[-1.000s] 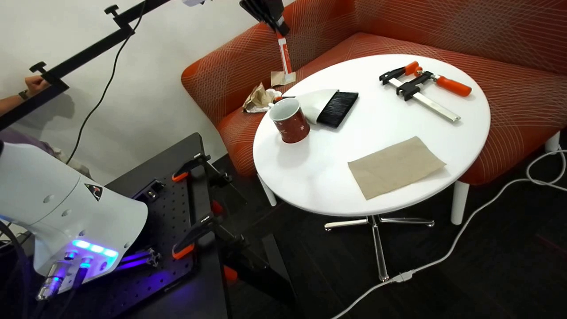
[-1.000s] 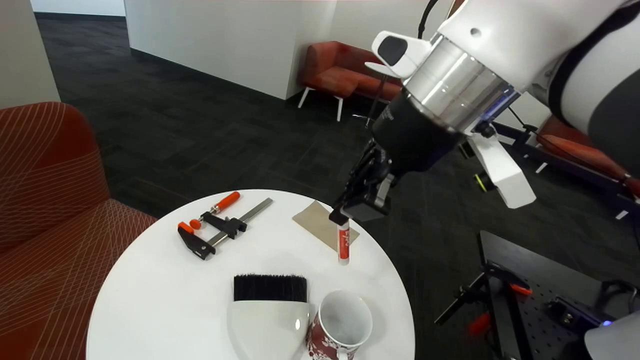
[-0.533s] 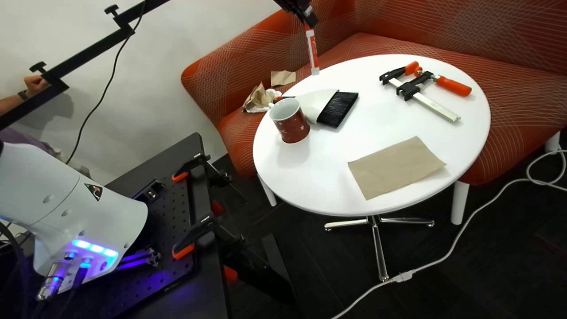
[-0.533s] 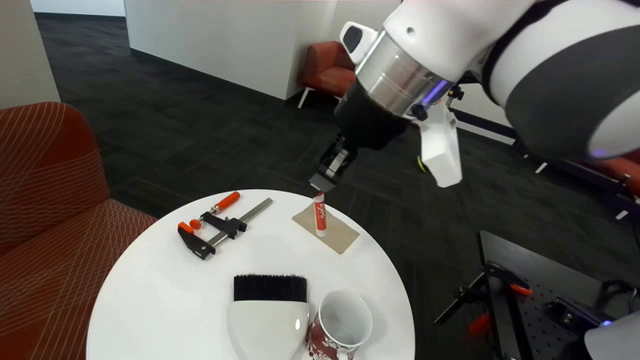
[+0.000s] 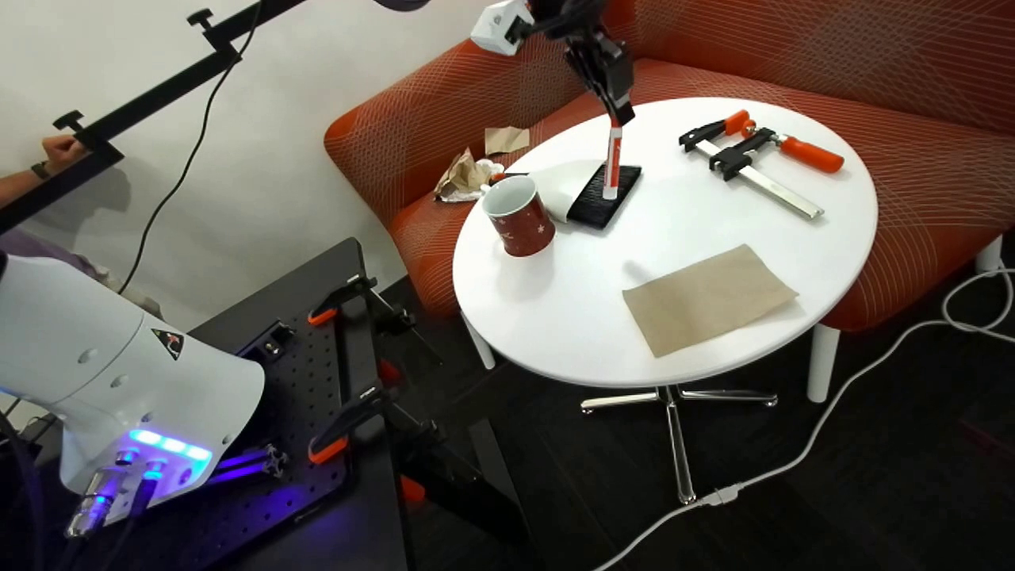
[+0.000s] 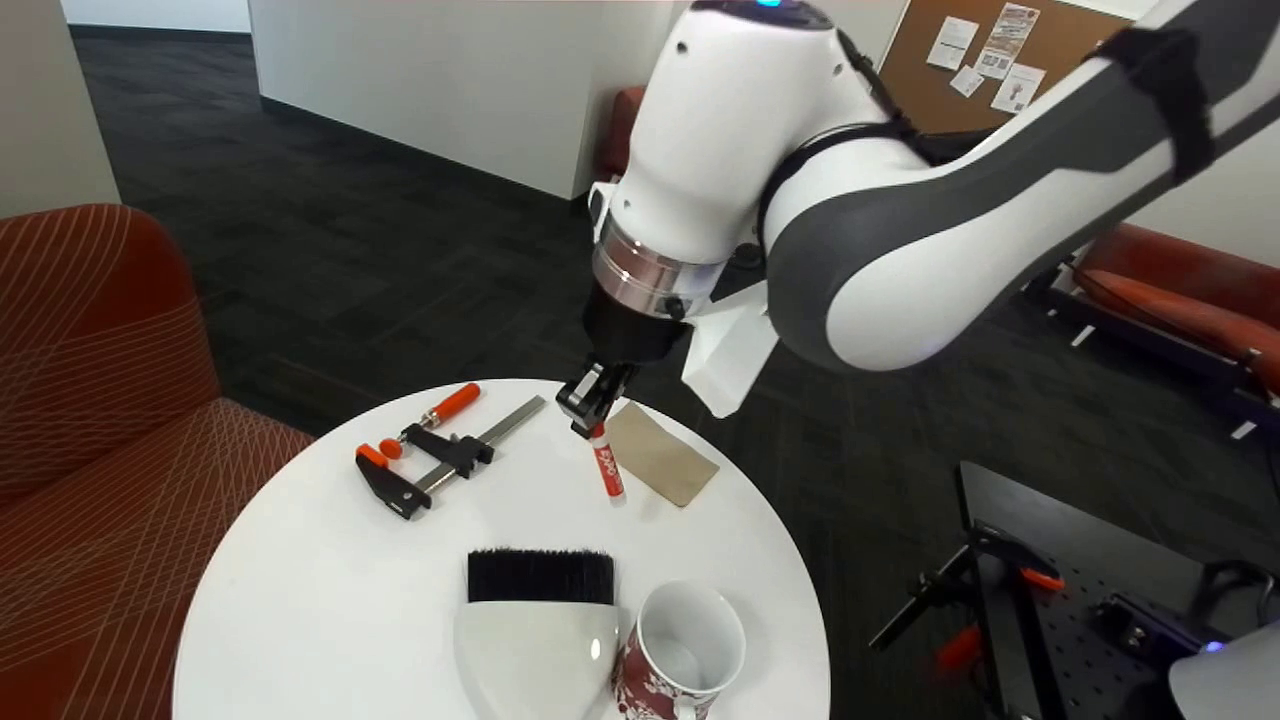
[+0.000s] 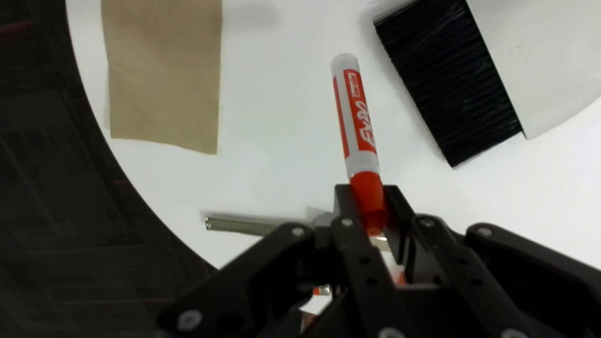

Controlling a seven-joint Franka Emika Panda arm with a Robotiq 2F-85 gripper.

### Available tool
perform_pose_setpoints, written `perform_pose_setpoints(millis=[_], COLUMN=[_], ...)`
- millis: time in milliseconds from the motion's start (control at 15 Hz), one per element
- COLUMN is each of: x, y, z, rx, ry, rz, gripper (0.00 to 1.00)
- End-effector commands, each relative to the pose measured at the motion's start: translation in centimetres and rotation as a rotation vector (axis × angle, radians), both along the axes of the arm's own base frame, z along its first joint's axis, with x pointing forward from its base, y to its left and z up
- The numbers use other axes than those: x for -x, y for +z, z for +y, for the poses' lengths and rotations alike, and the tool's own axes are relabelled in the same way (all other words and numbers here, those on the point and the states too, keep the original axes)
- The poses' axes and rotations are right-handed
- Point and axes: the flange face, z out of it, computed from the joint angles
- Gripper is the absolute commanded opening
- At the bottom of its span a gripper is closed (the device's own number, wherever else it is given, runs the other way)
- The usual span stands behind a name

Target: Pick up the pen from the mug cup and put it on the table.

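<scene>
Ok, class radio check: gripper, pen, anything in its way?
Gripper closed on pen. Pen out of mug, above table. Possible obstacles: brush, clamp, brown paper.

Office lounge: orange-red sofa (image 5: 912, 87), corkboard (image 6: 1072, 55) with papers (image 6: 952, 43), dark carpet (image 6: 400, 250)

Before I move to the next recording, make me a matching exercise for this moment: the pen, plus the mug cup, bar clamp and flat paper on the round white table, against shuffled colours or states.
Column one:
1. Pen
2. Mug cup
3. Flat paper
4. Bar clamp

Column two:
A. Dark red outside, pale inside
B. Orange, black and bare metal
C. Held by its red end in the gripper
D. Plain brown all over

Pairs: 1-C, 2-A, 3-D, 4-B
</scene>
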Motion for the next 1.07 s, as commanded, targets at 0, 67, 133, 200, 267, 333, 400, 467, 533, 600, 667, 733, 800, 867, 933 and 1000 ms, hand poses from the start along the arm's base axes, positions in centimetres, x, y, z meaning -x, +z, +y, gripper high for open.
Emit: perform_pose_setpoints(millis=[0, 67, 133, 200, 267, 333, 400, 467, 533, 600, 667, 733, 800, 867, 933, 1000], x=[-1.7, -1.8, -1.8, -1.8, -1.8, -1.9, -1.9, -2.0, -2.2, -2.3, -2.4, -2.6, -2.7, -2.8, -2.8, -2.9], y=[-3.5, -4.5, -5.4, -6.2, -6.8, -7.4, -7.8, -8.1, -8.2, -8.3, -8.2, -8.1, -7.8, -7.6, -7.3, -7.2], z=[-0.5, -0.6, -0.7, -0.7, -0.8, -0.8, -0.9, -0.9, -1.0, -1.0, -1.0, -1.0, -0.9, -0.9, -0.8, -0.8], rx=[0.009, 0.004, -0.001, -0.006, -0.011, -0.013, -0.014, -0.015, -0.011, -0.008, -0.009, -0.009, -0.009, -0.01, -0.01, -0.011], ry=[-0.045, -0.061, -0.077, -0.091, -0.106, -0.12, -0.129, -0.136, -0.146, -0.155, -0.16, -0.164, -0.165, -0.165, -0.165, -0.163], rz=[0.088, 0.117, 0.153, 0.185, 0.218, 0.247, 0.274, 0.293, 0.307, 0.313, 0.316, 0.315, 0.307, 0.299, 0.291, 0.288], gripper=[0.05, 0.05, 0.05, 0.05, 0.05, 0.05, 0.05, 0.4, 0.45, 0.52, 0.58, 0.67, 0.74, 0.83, 0.89, 0.98])
